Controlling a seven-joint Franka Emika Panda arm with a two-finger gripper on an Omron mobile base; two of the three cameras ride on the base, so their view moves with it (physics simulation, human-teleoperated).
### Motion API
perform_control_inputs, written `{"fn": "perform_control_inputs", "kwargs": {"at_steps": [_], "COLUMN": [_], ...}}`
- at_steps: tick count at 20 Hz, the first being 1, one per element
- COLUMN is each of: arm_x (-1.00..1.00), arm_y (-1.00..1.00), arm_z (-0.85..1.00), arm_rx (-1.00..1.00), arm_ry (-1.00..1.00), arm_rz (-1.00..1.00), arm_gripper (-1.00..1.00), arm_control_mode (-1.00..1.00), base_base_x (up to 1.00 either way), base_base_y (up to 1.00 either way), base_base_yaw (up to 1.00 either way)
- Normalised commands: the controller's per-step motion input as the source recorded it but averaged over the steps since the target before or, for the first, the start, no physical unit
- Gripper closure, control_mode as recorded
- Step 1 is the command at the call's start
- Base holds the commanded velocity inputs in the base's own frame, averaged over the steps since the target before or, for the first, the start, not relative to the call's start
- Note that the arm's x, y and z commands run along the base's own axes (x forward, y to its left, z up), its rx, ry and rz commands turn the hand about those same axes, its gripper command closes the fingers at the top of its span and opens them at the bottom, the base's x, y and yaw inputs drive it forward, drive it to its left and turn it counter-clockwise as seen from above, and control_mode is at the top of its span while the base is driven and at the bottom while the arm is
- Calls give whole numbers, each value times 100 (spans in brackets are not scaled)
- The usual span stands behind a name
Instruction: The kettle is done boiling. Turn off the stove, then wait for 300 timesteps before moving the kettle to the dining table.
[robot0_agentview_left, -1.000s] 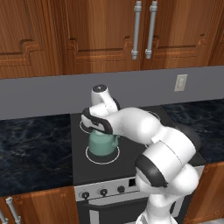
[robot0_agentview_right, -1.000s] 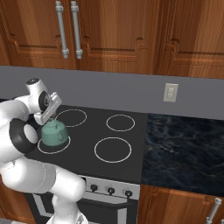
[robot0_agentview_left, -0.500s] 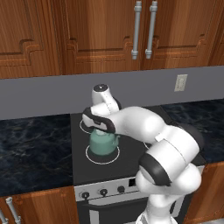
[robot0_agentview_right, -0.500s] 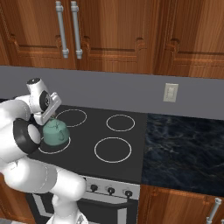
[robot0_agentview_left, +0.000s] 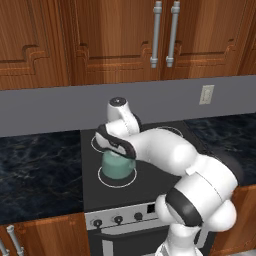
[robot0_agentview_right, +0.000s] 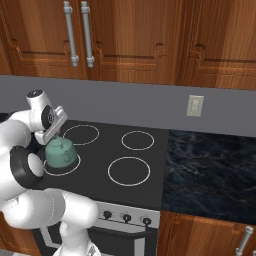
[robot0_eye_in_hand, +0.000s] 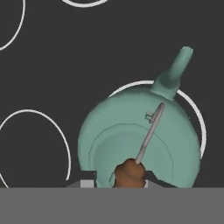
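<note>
Left base view: the kettle (robot0_agentview_left: 118, 166) sits on the front-left ring of the stove (robot0_agentview_left: 150, 185), and the gripper (robot0_agentview_left: 116, 149) is right down on top of it, the hand hiding the handle. One kettle, teal-green and squat. Along the silver front panel I count three dark knobs (robot0_agentview_left: 118, 219) clear of the arm. Black marbled countertop (robot0_agentview_left: 37, 170) runs off to the left, and two silver handles (robot0_agentview_left: 163, 33) hang on the cupboards above.

Right base view: four white rings (robot0_agentview_right: 129, 171) on the black glass, and the kettle (robot0_agentview_right: 61, 153) fills the near-left one. The gripper (robot0_agentview_right: 56, 135) meets its top from above. Three knobs (robot0_agentview_right: 126, 218) show below.

Hand view: the kettle (robot0_eye_in_hand: 140, 144) lies directly under the jaws, its round body centred on its ring, the short spout pointing up and to the right. The thin arched handle (robot0_eye_in_hand: 148, 133) rises to a brown grip at the bottom edge, right between the finger tips (robot0_eye_in_hand: 87, 183). The jaws are open around that grip, not yet clamped on the kettle's handle.
</note>
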Motion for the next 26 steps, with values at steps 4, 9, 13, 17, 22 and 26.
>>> {"fn": "perform_control_inputs", "kwargs": {"at_steps": [4, 9, 13, 17, 22, 26], "arm_x": [-28, -24, -26, -26, -28, -32], "arm_y": [0, 0, 0, -2, -4, -9], "arm_z": [32, 38, 41, 47, 57, 52], "arm_rx": [2, 1, 3, 5, 5, 4], "arm_ry": [-11, -10, -10, -8, -6, -2], "arm_rz": [0, 0, 0, -1, -3, -4], "arm_gripper": [100, 100, 100, 100, 100, 100], "arm_control_mode": [-100, -100, -100, -100, -100, -100], "base_base_x": [0, 0, 0, 0, 0, 0], "base_base_y": [0, 0, 0, 0, 0, 0], "base_base_yaw": [0, 0, 0, 0, 0, 0]}}
